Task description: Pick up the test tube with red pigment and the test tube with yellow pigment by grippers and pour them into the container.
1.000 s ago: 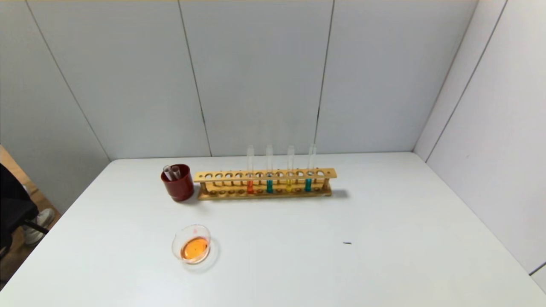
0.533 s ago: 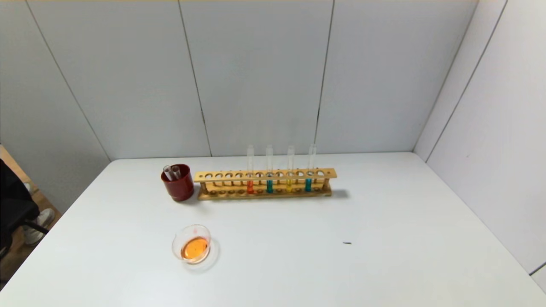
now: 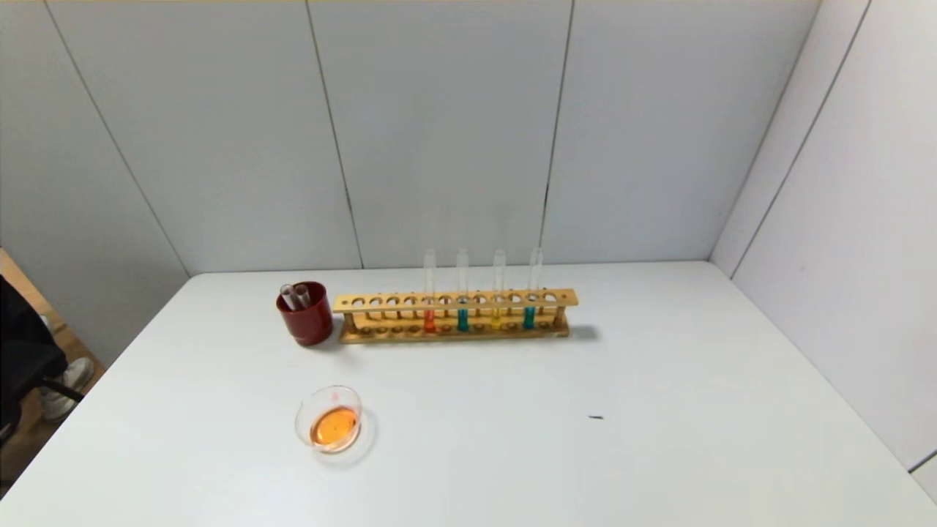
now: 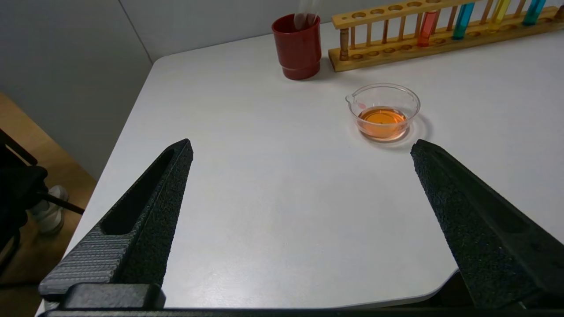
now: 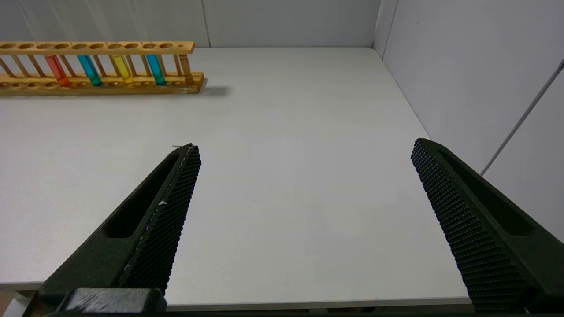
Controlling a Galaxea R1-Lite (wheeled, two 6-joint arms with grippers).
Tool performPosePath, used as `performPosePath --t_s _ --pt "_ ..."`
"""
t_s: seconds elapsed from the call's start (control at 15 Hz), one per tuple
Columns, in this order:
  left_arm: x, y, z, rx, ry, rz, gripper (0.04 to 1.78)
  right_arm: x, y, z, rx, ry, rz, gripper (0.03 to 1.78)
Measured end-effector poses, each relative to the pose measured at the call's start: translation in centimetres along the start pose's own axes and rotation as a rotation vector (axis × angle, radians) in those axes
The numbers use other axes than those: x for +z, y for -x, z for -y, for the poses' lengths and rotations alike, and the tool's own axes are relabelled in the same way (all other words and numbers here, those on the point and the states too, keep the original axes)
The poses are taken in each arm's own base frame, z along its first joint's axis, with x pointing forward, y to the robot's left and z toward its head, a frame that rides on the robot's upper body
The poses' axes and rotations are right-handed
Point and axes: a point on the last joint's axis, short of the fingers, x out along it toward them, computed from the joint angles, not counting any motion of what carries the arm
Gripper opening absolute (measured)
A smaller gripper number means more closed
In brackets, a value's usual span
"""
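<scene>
From the head, no arm shows; red tube (image 3: 429,318) and yellow tube (image 3: 496,317) stand in the rack (image 3: 454,299), dish (image 3: 329,419) nearer. Left gripper (image 4: 301,147) gapes wide, empty, short of the dish. Right gripper (image 5: 304,149) likewise; tube tops cut off.

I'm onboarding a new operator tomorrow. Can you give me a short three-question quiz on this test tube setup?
1. True or false: the red pigment tube stands in the wooden rack.
2. What does the glass dish hold? A) teal liquid B) orange liquid C) nothing
3. Fill in: the empty tubes lean in the dark red ___.

Key:
1. True; the yellow pigment tube too.
2. B
3. cup

The left claw and right claw are open, holding nothing.
</scene>
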Motion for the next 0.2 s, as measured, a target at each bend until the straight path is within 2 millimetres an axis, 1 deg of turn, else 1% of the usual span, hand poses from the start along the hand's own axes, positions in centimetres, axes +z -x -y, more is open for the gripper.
performPosePath --t_s 0.2 --pt "0.01 0.05 0.01 -0.005 0.006 -0.009 1.74 0.00 0.00 0.00 -0.001 -0.001 0.000 1.75"
